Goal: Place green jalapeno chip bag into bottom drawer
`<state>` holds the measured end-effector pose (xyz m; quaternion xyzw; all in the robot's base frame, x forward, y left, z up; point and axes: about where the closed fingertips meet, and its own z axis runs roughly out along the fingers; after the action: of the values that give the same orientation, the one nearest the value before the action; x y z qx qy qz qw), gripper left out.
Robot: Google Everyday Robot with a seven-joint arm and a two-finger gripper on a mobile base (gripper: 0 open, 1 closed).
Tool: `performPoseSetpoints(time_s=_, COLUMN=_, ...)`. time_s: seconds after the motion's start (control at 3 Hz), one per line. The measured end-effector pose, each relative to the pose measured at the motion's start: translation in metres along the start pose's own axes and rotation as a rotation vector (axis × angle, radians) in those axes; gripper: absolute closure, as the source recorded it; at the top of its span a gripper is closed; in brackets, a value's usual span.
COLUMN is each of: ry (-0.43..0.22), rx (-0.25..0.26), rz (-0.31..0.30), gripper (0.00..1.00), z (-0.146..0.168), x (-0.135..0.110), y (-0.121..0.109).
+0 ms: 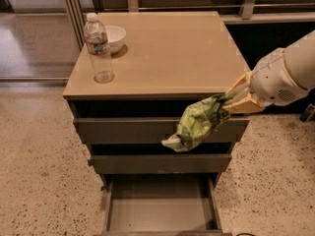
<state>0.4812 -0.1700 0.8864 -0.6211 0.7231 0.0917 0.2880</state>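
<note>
The green jalapeno chip bag (196,123) hangs in the air in front of the cabinet's upper drawer fronts, right of centre. My gripper (231,103) comes in from the right on a white arm and is shut on the bag's upper right end. The bag droops down and to the left from the fingers. The bottom drawer (160,213) is pulled open below, showing a flat grey floor with nothing in it. The bag is above the drawer's right half.
A clear water bottle (97,48) and a white bowl (114,37) stand at the cabinet top's left side. Two shut grey drawer fronts (147,131) sit above the open drawer. Speckled floor surrounds the cabinet; a shelf rail runs behind.
</note>
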Motion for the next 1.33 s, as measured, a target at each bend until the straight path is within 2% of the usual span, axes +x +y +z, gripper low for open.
performPoseSetpoints(time_s=0.33, ry=0.0, rx=-0.004, rz=0.003, gripper=1.0, z=0.0, x=0.001, y=0.002)
performPoseSetpoints(time_s=0.67, ry=0.025, rx=-0.012, rz=-0.012, gripper=1.0, z=0.024, x=0.019, y=0.007)
performPoseSetpoints(time_s=1.0, ry=0.017, rx=-0.026, rz=-0.023, gripper=1.0, z=0.069, x=0.055, y=0.026)
performPoseSetpoints(time_s=1.33, ry=-0.039, rx=-0.058, rz=-0.004, gripper=1.0, z=0.129, x=0.107, y=0.051)
